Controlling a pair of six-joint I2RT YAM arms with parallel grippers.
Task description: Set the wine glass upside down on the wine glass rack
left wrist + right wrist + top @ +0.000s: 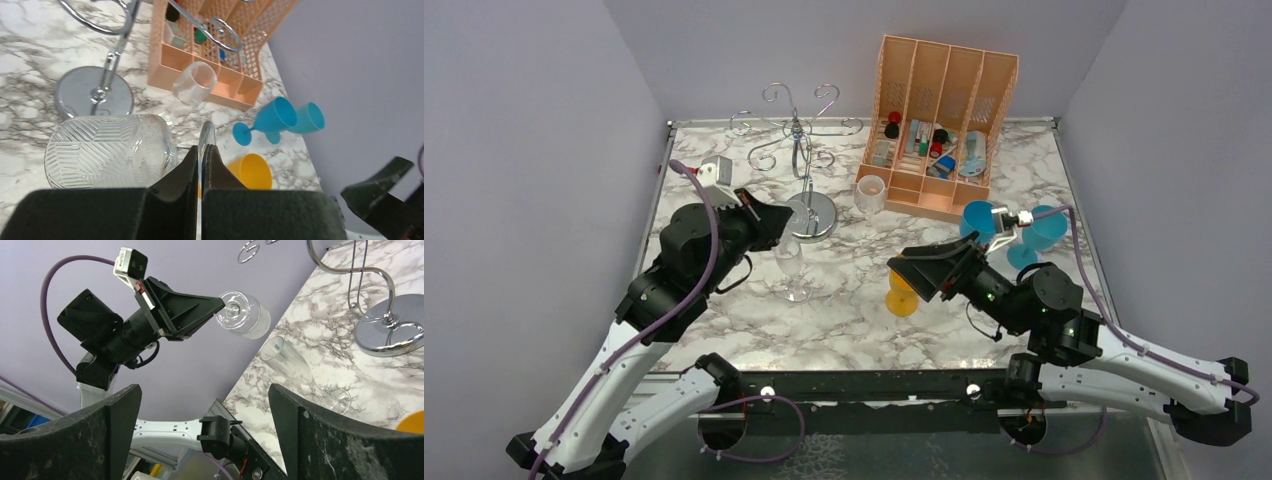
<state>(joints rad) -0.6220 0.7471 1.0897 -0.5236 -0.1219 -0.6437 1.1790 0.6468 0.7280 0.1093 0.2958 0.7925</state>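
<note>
- Up close, the left claw (201, 150) is shut tight. It pinches the thin round foot of the glass (107, 150).
- That glass is up in the air, off the table. It is just beside the rack (819, 215), on the robot's side of it, and does not touch it.
- Its bowl sticks out sideways from the claw. It looks bowl-down already, but the exact tilt is hard to tell.
- Farther off, the right claw (205, 390) is wide open and holds nothing. It is well to the right of the rack and faces the glass.
- One other glass (792, 262) stands upright on the table near the foot of the rack. No claw holds it.
- To the right of the rack sits an orange box (939, 120), and a small clear cup (870, 193) stands between the two.
- Done so far: the glass is picked up and is close to the rack.
- No glass hangs from the curly arms on top of the rack.
- Left to do, I think: lift the glass up to those curly arms and keep the bowl pointing down. Then slide the stem into one arm so the foot rests on the wire, and let go.
</note>
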